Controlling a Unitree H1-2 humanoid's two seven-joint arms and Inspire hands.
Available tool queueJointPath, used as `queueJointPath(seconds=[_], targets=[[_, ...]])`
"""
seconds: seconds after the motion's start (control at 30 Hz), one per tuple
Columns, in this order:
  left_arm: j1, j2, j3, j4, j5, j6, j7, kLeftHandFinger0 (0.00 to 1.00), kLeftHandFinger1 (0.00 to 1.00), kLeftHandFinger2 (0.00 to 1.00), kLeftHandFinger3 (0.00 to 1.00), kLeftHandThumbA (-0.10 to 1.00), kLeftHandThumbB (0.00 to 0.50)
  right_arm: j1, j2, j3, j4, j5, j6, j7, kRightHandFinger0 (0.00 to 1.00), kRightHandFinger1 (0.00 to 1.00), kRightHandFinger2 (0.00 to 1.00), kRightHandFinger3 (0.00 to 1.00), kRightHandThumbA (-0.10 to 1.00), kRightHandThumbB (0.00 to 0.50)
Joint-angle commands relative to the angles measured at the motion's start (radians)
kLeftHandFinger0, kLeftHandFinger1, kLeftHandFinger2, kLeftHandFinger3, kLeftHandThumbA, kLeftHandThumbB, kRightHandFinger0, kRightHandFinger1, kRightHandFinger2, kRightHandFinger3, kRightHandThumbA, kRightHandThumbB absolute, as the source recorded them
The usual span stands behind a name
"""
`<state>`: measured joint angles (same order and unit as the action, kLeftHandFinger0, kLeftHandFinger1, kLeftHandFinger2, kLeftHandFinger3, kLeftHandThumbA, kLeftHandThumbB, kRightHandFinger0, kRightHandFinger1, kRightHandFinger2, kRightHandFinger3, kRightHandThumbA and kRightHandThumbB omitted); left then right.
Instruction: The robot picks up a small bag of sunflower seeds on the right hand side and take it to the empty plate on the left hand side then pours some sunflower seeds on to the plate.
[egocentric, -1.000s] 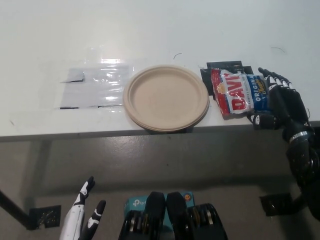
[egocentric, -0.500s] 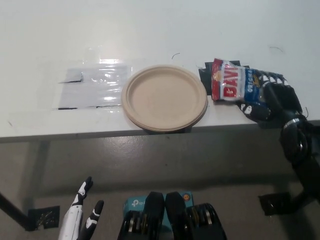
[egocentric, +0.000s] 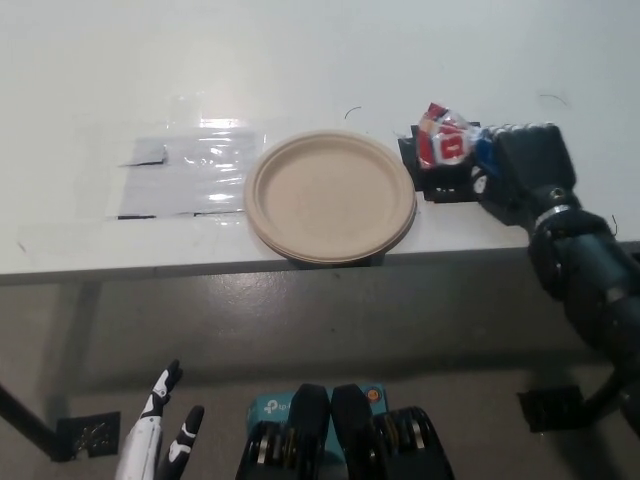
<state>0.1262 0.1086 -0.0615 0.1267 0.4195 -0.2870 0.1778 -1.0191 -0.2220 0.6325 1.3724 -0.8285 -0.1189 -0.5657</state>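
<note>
- Since the earlier frames: seed bag (egocentric: 446, 141) lifted off its flat lie and tipped up on end, now bunched inside the black right hand (egocentric: 520, 180); hand turned over and drawn in toward the plate.
- Nearest, at lower left below the table edge: white left hand (egocentric: 155, 437) resting idle, fingers apart, holding nothing.
- Next out, at the near edge of the white table (egocentric: 300, 60): empty tan paper plate (egocentric: 331, 195), its rim slightly overhanging; no seeds on it yet.
- Left of the plate: sheet of clear plastic (egocentric: 185, 175) lying flat, untouched.
- Right of the plate, a little farther back: right hand clenched around the red, white and blue bag, fingers wrapped over its lower part, top end sticking up and out toward the plate.
- Under the bag: black marker patch (egocentric: 440, 180) on the tabletop, now mostly uncovered.
- Judged step: pick-up done, carry toward the plate just beginning; bag just beside the plate's right rim, not yet over it.
- Next move, as a judgement: short travel leftward until over the plate's right rim, then a tilt mouth-down so that seeds fall out.
- Cannot tell whether the bag's top is open.
</note>
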Motion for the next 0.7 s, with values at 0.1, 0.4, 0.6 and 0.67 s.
queueJointPath(seconds=[0.1, 0.4, 0.6, 0.67], targets=[[0.002, 0.014, 0.007, -0.027, -0.005, -0.039, 0.014, 1.00, 1.00, 1.00, 1.00, 1.00, 0.002, 0.070, 0.060, -0.044, 0.024, 0.075, -0.192, -0.140, 0.00, 0.16, 0.72, 0.72, -0.10, 0.142], [-0.004, 0.013, 0.005, -0.016, 0.003, -0.037, 0.016, 1.00, 1.00, 1.00, 1.00, 1.00, 0.007, 0.119, 0.099, -0.169, 0.008, 0.165, -0.284, -0.239, 0.00, 0.30, 0.82, 0.77, -0.10, 0.094], [-0.006, 0.015, 0.003, -0.017, 0.008, -0.041, 0.016, 1.00, 1.00, 1.00, 1.00, 1.00, 0.000, 0.134, 0.121, -0.191, 0.006, 0.183, -0.333, -0.269, 0.00, 0.18, 0.66, 0.60, -0.10, 0.039], [-0.010, 0.015, 0.005, -0.014, 0.000, -0.042, 0.013, 1.00, 1.00, 1.00, 1.00, 1.00, 0.008, 0.129, 0.126, -0.188, 0.002, 0.183, -0.341, -0.272, 0.00, 0.17, 0.67, 0.62, -0.10, 0.024]])
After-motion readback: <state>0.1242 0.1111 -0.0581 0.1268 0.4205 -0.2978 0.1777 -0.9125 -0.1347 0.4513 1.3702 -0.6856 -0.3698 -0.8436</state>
